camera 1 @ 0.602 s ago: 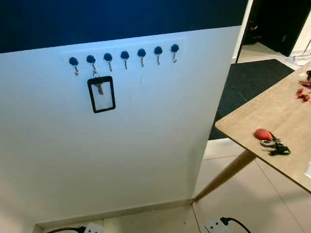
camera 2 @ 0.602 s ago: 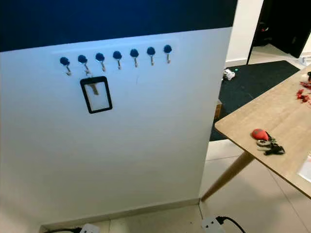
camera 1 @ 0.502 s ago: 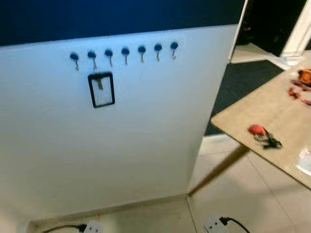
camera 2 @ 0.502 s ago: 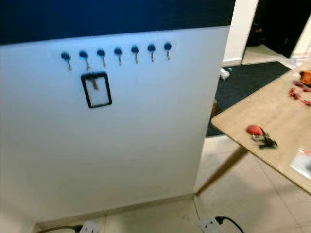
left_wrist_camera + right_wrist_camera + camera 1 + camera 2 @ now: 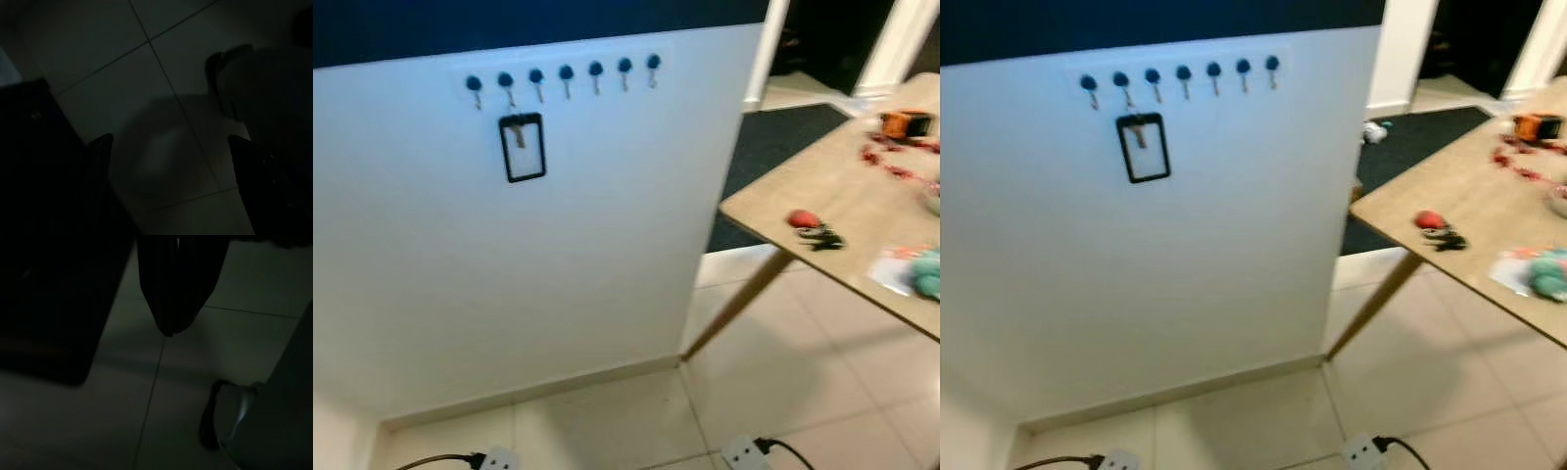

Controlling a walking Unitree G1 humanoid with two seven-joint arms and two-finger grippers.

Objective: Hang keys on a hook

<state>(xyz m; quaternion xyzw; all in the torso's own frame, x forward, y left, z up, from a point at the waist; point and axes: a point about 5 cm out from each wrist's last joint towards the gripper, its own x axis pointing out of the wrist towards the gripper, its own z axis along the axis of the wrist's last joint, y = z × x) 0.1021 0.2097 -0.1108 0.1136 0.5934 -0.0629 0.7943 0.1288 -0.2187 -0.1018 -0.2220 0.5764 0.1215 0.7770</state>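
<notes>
Left eye view: keys (image 5: 813, 229) on table (image 5: 842, 196)

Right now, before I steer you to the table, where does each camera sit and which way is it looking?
Left eye view: on the head, looking forward and down at the white wall, its row of hooks, the hanging badge holder and the keys on the wooden table.
Right eye view: beside it on the head, sharing that same scene.
Left wrist view: on the left arm, facing dark floor tiles between its fingers.
Right wrist view: on the right arm, also facing dark floor; both fingers show, closed together.
</notes>
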